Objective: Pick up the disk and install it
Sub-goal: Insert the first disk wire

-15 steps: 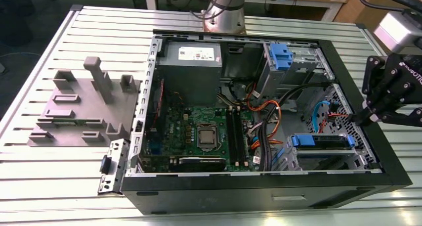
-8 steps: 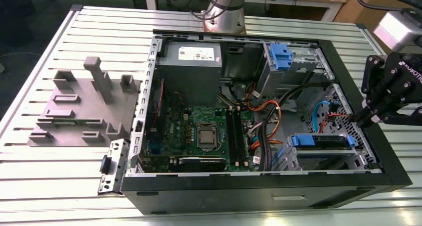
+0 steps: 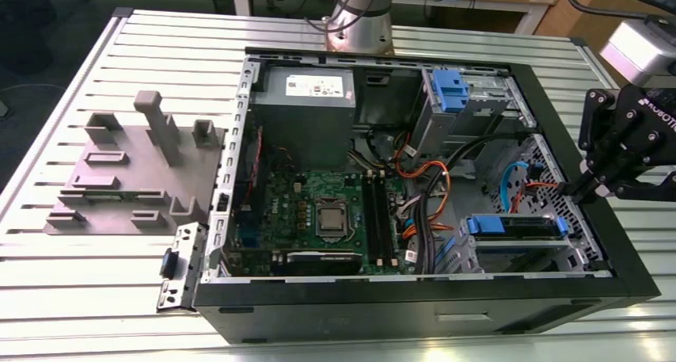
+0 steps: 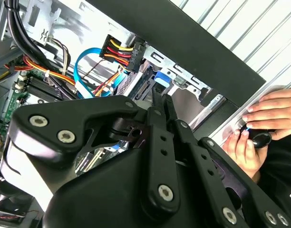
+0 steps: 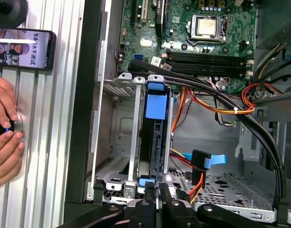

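From the exterior view, my gripper (image 3: 591,189) hangs at the edge of the open computer case (image 3: 349,310) on the exterior view's right, just above the drive cage (image 3: 518,243) where the disk (image 3: 514,226) sits on edge, its blue rail showing. In the second wrist view my fingers (image 4: 160,105) are pressed together with nothing between them, tips aimed at the blue rail end of the disk (image 4: 160,80) in the cage, near the bundle of power and data connectors (image 4: 118,50); a person's hands (image 4: 259,124) rest on the table outside the case. In the first wrist view the disk (image 5: 154,130) stands in the cage between the metal rails, its blue tab (image 5: 157,105) uppermost, and my gripper (image 5: 157,190) sits at its near end. I judge the disk largely seated; a straight push along the slot, clear of the orange cables (image 5: 217,107), would serve best.
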